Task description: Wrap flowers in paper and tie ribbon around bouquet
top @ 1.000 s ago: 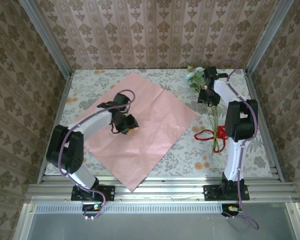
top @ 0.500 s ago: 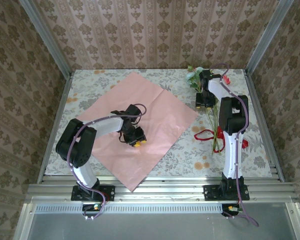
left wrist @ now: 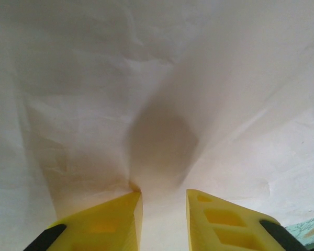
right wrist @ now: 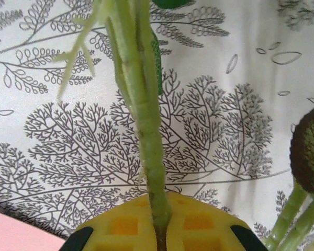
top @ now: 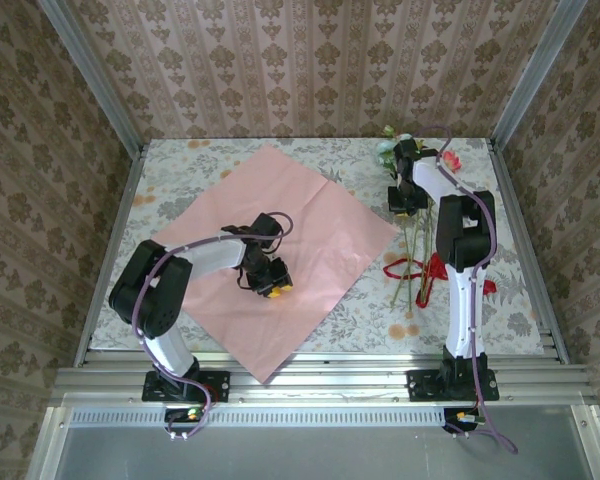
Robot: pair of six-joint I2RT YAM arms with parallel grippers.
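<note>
Since the earlier frame, your right gripper [right wrist: 159, 219] has closed on a stem of the one bunch of flowers [top: 412, 250], upper right. One ribbon [top: 405, 268] lies at the stems' lower end. Your left gripper [top: 270, 283], fingers [left wrist: 110, 219] slightly apart, sits over the one paper [top: 320, 215], centre-left.

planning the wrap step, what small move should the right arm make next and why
Probably lift the flowers a little off the tablecloth, ready to carry toward the paper: the right jaws look shut on a stem, and the bunch lies beside the pink sheet, not on it.
</note>
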